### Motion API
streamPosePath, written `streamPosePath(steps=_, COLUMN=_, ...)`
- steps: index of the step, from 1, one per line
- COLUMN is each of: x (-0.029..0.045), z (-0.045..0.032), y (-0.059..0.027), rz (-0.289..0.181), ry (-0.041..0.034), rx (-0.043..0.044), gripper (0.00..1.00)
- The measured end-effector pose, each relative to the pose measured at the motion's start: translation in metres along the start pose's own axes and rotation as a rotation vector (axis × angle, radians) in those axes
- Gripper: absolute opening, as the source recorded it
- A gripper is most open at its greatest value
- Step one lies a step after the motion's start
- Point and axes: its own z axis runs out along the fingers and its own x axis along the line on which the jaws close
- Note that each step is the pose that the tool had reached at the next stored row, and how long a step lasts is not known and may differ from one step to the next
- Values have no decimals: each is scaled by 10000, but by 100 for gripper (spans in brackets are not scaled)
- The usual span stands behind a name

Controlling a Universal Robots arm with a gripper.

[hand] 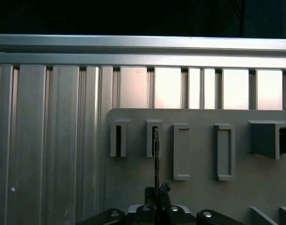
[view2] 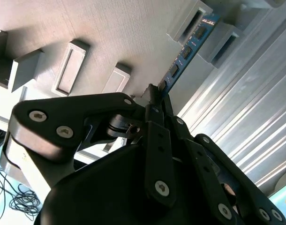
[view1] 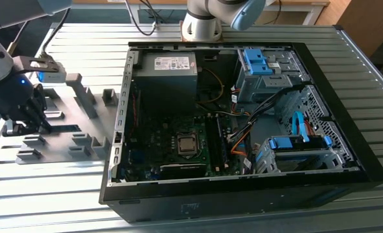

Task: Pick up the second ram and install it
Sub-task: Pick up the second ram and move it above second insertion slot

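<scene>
In the exterior view soft, even daylight lies on the ribbed table [view1: 49, 204], palest toward its near left corner, while the inside of the computer case [view1: 256, 191] sinks into shade. In the second wrist view the holder plate [view2: 110, 28] and the table's slats are nearly washed out, the gripper [view2: 155, 93] is a black mass with dull highlights, and the second ram [view2: 183, 54] glints at its far end. In the first wrist view the slats glare along the table's far edge beneath a black band.
</scene>
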Motion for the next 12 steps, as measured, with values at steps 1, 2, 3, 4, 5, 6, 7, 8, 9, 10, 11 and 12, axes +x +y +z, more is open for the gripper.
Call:
streamPosePath(steps=1, x=0, z=-20, y=0, rz=0, ry=1, rx=-1, gripper=14)
streamPosePath(steps=2, x=0, z=-40, y=0, rz=1, ry=1, rx=-1, gripper=14)
streamPosePath(steps=3, x=-1, z=-61, y=1, rz=0, ry=0, rx=0, gripper=14)
streamPosePath(steps=4, x=-1, z=-82, y=1, rz=1, ry=0, rx=0, gripper=14)
streamPosePath(steps=5, x=-1, z=-105, y=1, rz=1, ry=0, rx=1, gripper=14)
streamPosePath(steps=6, x=-1, z=-132, y=1, rz=0, ry=0, rx=0, gripper=14)
streamPosePath(steps=7, x=-1, z=-155, y=2, rz=1, ry=1, rx=0, gripper=14)
streamPosePath(steps=8, x=-2, z=-182, y=2, rz=0, ry=1, rx=-1, gripper=14)
streamPosePath(steps=9, x=-2, z=-211, y=2, rz=0, ry=0, rx=0, gripper=14)
streamPosePath(steps=10, x=-2, z=-239, y=2, rz=0, ry=0, rx=0, gripper=14)
streamPosePath(steps=11, x=-3, z=-266, y=2, rz=1, ry=0, rx=0, gripper=14)
streamPosePath(steps=12, x=-3, z=-291, y=3, rz=0, ry=1, rx=-1, gripper=14)
